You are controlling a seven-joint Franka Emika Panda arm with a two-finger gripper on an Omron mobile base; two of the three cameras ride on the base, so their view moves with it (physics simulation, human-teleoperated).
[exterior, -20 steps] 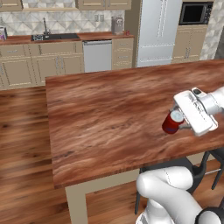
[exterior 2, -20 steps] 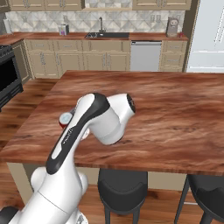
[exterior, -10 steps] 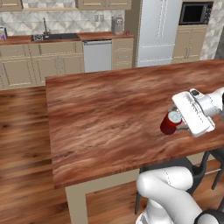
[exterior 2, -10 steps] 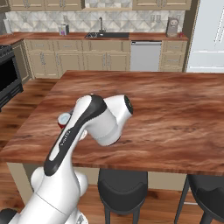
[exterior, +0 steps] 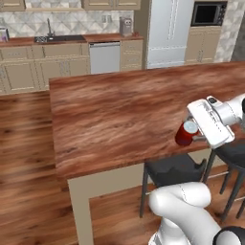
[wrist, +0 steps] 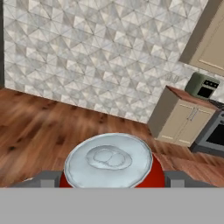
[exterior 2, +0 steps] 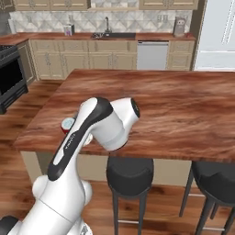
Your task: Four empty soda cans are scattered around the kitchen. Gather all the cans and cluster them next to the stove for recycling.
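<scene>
A red soda can (exterior: 184, 133) with a silver top hangs near the front right edge of the wooden island (exterior: 119, 110). My gripper (exterior: 193, 136) is shut on it from the right. In the hand view the can (wrist: 109, 158) sits low in the middle, with a dark fingertip (wrist: 43, 178) on each side of it. From the right base view the can (exterior 2: 68, 124) peeks out behind my forearm. The stove (exterior 2: 8, 75) stands far left, by the wall counter.
Dark stools (exterior 2: 130, 170) stand under the island's near side. A sink counter (exterior: 62, 40), a dishwasher (exterior: 104, 56) and a white fridge (exterior: 168, 31) line the back wall. Open wooden floor (exterior: 24, 143) lies left of the island.
The gripper and the red can have drifted very slightly to the left. The grip looks the same.
</scene>
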